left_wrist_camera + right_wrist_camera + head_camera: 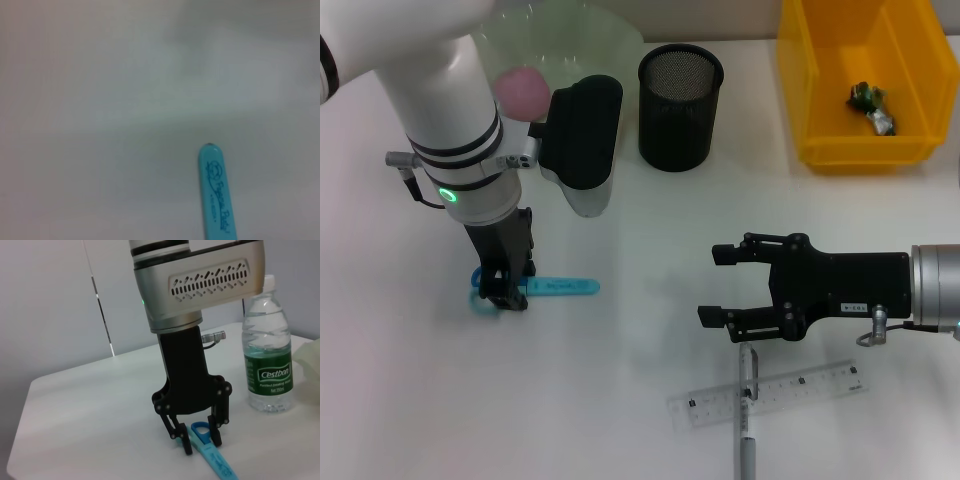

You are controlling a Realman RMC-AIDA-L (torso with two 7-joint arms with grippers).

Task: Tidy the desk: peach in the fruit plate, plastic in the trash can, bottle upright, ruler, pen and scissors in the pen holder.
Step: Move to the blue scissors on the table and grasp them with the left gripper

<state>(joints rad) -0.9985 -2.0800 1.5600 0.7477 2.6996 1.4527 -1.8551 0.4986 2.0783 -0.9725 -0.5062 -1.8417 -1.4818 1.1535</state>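
Desk: white and flat; everything below rests on it.
Left arm: you see it reaching straight down near the desk's left side, its gripper pointing vertically at the scissors' handle end, which looks like the setup for a top-down pick.
Right arm: it comes in level from the right; its gripper hovers with fingers spread wide apart, just above and beside the ruler and pen, likely waiting its turn.
Bin: yellow, far right, already holding a crumpled wrapper.
Plate: pale green, far left, with the pink peach in it.
Bottle: upright beside the plate.
Holder: black mesh, empty as far as you can see.
Ruler: clear, lying flat near the front edge.
Pen: lies across the ruler.
Scissors: blue, flat on the desk; the left fingers straddle the handle loop, spread, tips near the desk, not yet closed on it.
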